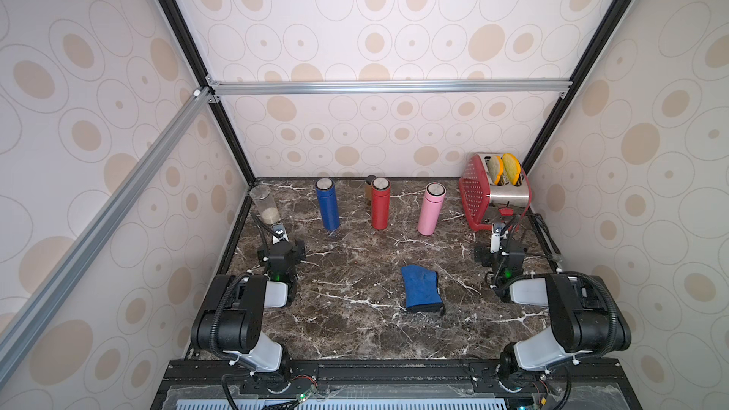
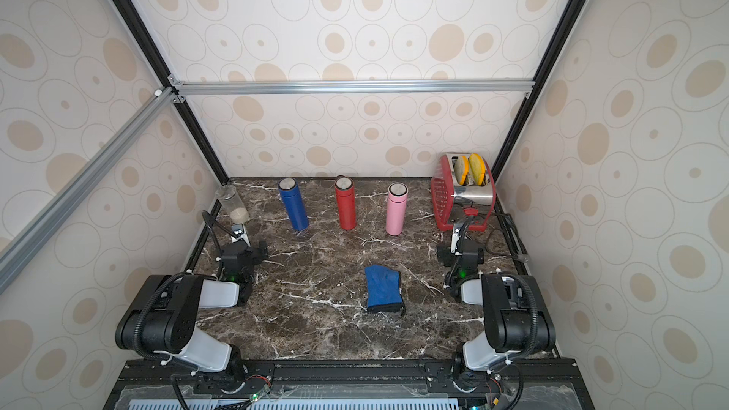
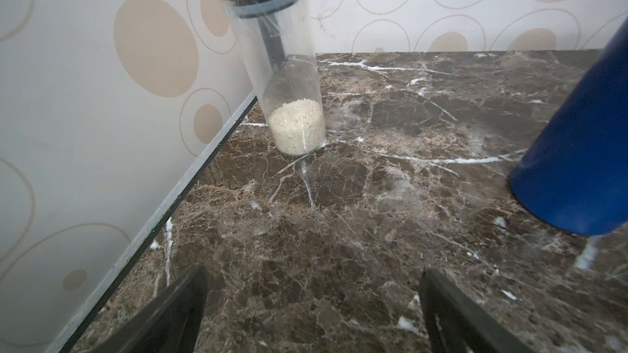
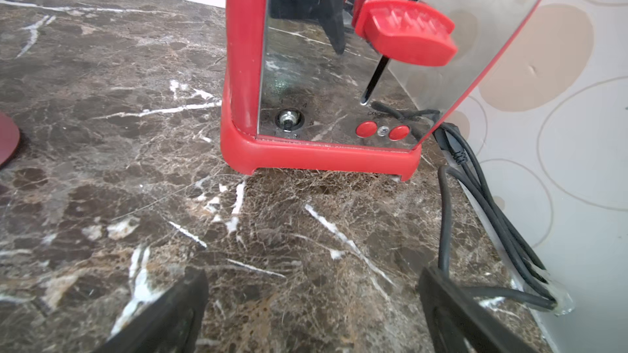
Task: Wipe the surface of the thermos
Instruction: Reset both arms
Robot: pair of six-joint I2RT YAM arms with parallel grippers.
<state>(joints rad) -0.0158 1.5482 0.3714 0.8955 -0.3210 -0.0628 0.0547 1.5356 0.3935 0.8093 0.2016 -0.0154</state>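
Observation:
Three thermoses stand upright in a row at the back of the marble table (image 1: 347, 333): a blue thermos (image 1: 327, 205), a red thermos (image 1: 380, 205) and a pink thermos (image 1: 430, 210). All three show in both top views. A folded blue cloth (image 1: 421, 287) lies in front of them, right of centre. My left gripper (image 1: 277, 235) rests open by the left wall, with bare marble between its fingers (image 3: 193, 286); the blue thermos (image 3: 577, 151) stands beside it. My right gripper (image 1: 498, 239) is open and empty at the right, facing the toaster.
A clear jar (image 3: 292, 96) holding some rice stands in the back left corner. At the back right is a red toaster (image 4: 323, 62) with two bread slices (image 1: 503, 169); its black cable (image 4: 475, 198) runs along the right wall. A small brown jar (image 1: 370, 185) hides behind the red thermos.

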